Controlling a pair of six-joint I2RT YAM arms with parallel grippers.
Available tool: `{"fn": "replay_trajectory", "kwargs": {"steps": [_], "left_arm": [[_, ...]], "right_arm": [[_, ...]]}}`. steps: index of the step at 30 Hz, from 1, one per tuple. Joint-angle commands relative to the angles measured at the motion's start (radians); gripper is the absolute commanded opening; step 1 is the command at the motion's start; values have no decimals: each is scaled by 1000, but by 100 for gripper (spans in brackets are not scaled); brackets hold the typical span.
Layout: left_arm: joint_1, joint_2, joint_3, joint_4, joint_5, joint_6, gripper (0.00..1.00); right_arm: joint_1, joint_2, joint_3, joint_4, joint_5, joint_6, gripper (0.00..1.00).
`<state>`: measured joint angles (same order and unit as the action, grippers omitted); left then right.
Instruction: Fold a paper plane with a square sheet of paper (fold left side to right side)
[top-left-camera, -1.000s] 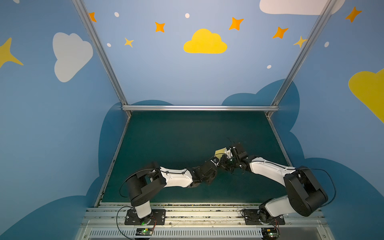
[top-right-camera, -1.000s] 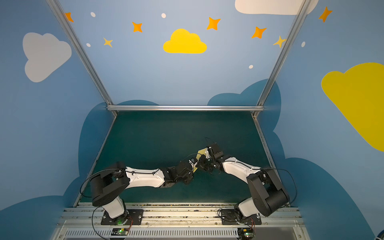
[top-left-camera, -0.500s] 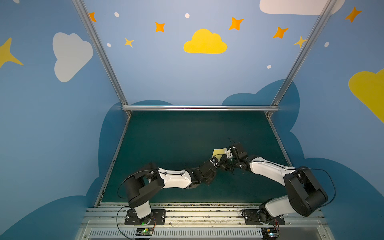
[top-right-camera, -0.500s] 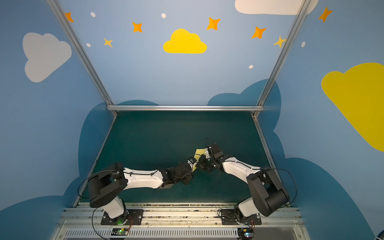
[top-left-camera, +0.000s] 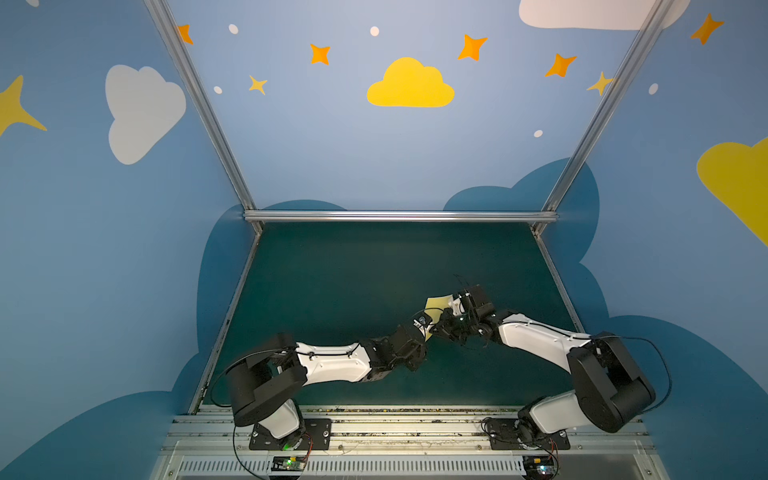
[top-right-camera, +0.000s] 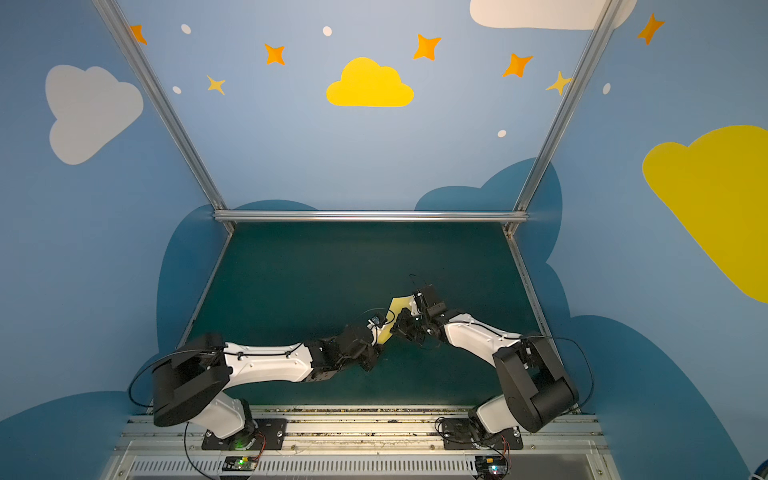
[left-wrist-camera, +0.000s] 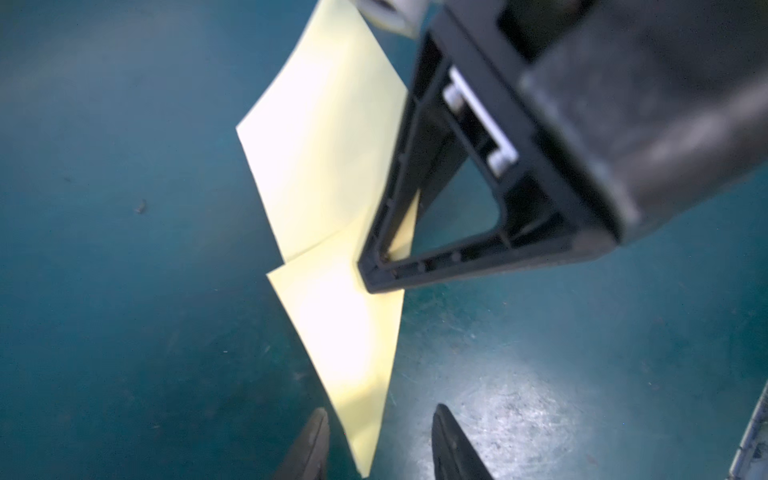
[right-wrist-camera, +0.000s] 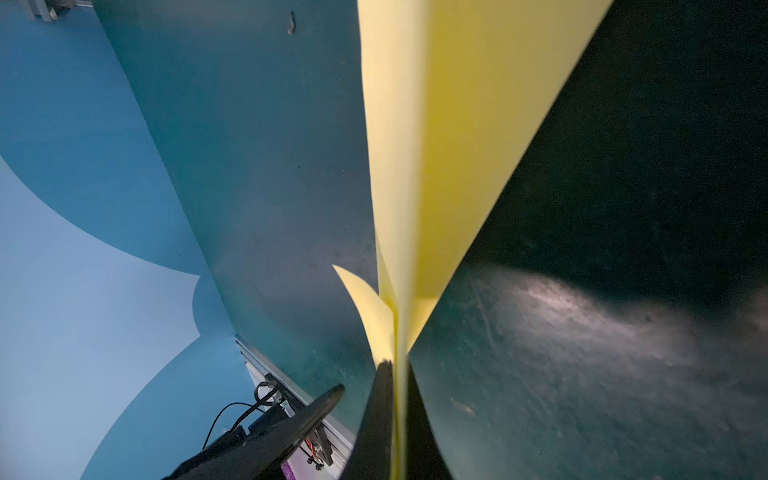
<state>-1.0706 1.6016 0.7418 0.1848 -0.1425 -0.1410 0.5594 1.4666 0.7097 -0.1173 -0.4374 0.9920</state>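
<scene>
1. Pinching the paper plane along its folded spine, the right hand is clamping narrow on the layers, with only the paper itself showing between its fingers.
2. The paper plane is hanging clear of the worktop, lifted in the air between the two hands. In both top views the paper plane is showing as a small pale yellow patch just where the hands are meeting.
3. The left hand is standing partly wide, its fingers apart and gripping nothing.
4. The pointed end of the paper plane is sitting right in that gap, nearer one finger than the other, and I am not seeing contact with either.
5. From the left hand, the long axis is running straight ahead, away from its fingers and toward the right hand. The right hand is holding on at about mid-length, beside the edge of an overlapping flap.
6. The left hand is sitting nearer the free tip; the right hand is sitting nearer the body and the far flaps.
7. Judging from this, the coming move is turning on that alignment: the left hand is needing only to close where it stands to take the tip. Whether the sheet's face is lying flat to its fingers I cannot tell, and thin paper is likely to buckle if it is not.
</scene>
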Motion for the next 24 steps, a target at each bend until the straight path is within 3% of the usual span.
{"fn": "replay_trajectory", "kwargs": {"steps": [1,24], "left_arm": [[-5,27,27,30,24,17,42],[-5,153,69,53,-43,16,27]], "right_arm": [[5,12,25,-1,2,7,0],[7,14,20,5,-5,7,0]]}}
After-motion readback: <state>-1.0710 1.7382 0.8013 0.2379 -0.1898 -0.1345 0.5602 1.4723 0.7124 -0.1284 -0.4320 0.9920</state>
